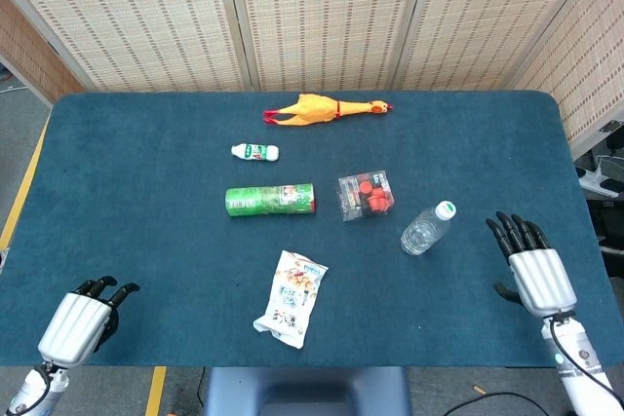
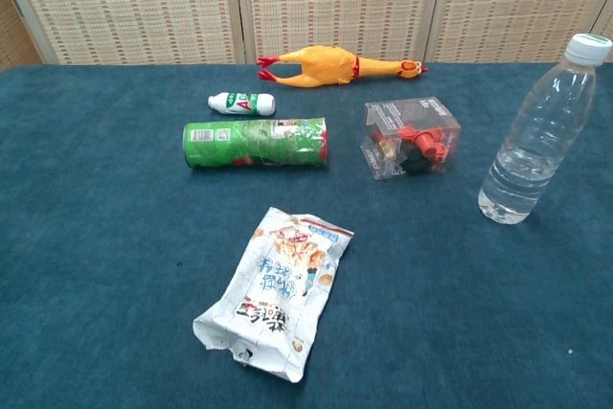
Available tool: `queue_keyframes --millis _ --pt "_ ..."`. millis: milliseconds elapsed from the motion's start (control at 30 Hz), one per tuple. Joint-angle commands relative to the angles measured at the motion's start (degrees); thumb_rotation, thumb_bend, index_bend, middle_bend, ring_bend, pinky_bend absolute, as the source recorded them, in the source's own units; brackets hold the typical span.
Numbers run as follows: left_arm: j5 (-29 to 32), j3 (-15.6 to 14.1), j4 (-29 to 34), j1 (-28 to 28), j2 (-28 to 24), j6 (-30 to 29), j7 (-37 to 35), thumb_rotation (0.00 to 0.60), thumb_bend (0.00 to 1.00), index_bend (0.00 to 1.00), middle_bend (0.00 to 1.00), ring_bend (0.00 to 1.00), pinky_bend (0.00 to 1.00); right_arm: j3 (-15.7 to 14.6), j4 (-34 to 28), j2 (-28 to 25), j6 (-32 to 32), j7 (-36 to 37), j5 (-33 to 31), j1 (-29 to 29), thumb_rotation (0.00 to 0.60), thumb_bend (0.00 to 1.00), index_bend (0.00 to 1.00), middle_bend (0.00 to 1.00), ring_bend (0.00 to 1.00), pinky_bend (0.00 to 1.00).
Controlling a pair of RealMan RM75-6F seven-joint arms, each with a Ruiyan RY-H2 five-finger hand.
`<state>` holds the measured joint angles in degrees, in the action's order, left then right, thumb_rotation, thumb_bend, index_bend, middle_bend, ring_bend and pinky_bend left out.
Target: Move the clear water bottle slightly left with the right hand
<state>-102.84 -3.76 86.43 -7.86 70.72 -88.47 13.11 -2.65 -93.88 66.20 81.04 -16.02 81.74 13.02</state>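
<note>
The clear water bottle [image 1: 426, 229] [image 2: 538, 139] stands upright with a white cap on the blue table, just right of the clear box of red pieces. My right hand [image 1: 529, 266] is well to the right of the bottle near the table's front right, fingers spread and holding nothing; the chest view does not show it. At the front left corner my left hand [image 1: 80, 318] rests with fingers curled in, holding nothing.
A clear box with red pieces [image 1: 366, 195] lies left of the bottle. A green can [image 1: 270, 200] lies on its side, a snack bag [image 1: 292, 297] in front of it. A small white bottle [image 1: 254, 151] and a rubber chicken [image 1: 322, 108] lie further back.
</note>
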Motion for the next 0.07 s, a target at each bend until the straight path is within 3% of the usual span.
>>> queue_keyframes --millis 33,67 --pt "0.2 0.2 -0.1 -0.1 0.0 0.0 -0.2 0.600 0.58 0.34 0.46 0.33 0.49 -0.6 -2.6 -1.9 2.2 -2.1 0.1 -2.8 0.600 0.08 0.00 0.00 0.00 0.13" --pt "0.3 0.3 -0.2 -0.1 0.1 0.0 -0.2 0.600 0.58 0.34 0.46 0.33 0.49 -0.7 -2.5 -1.9 2.3 -1.9 0.5 -3.0 0.600 0.08 0.00 0.00 0.00 0.13"
